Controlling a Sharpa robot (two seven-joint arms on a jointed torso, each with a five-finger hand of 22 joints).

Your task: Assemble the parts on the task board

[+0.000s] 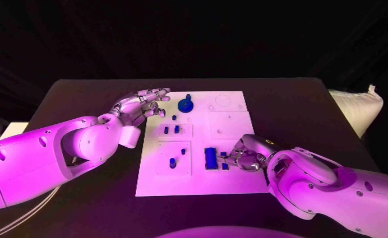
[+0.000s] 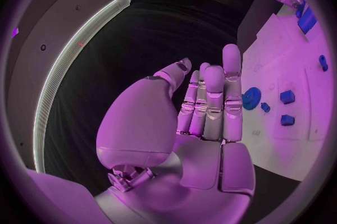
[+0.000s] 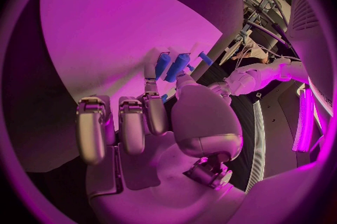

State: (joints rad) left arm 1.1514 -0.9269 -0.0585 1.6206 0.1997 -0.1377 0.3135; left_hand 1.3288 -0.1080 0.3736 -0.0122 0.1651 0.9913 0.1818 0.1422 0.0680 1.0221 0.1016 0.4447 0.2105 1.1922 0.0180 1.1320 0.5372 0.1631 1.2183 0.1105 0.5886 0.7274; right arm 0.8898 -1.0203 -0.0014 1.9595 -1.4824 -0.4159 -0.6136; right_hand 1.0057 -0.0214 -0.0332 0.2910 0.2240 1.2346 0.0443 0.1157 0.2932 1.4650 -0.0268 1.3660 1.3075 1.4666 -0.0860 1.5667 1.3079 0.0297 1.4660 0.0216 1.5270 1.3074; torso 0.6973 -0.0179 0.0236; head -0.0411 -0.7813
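Task board: a white plate (image 1: pixel 234 182) lying flat in the middle of the black table (image 1: pixel 89 89), with shallow outlined panels marked on it.
Long blue part: an upright-sided bar (image 1: pixel 210 158) on the board's near half, its long axis running from the robot's side toward the far side, just beside the right hand's fingertips.
Small blue part: a little piece (image 1: pixel 224 166) close by the bar, between it and the right hand; whether the fingers touch it I cannot tell.
Right hand: the right hand (image 1: pixel 248 157) hovers well above the board's near right part, fingers curled toward the bar; in the right wrist view blue pieces (image 3: pixel 177 67) sit at the fingertips, but a firm hold cannot be told.
Key relation: the bar lies to the left of the right hand, and that hand is much the nearer.
Blue gear: a round piece with a knob (image 1: pixel 186 104) stands at the board's far left.
Left hand: the left hand (image 1: pixel 142 105) hovers by the gear, fingers straight and side by side, holding nothing.
Other parts: small blue pegs (image 1: pixel 171 129) sit in the left panels.
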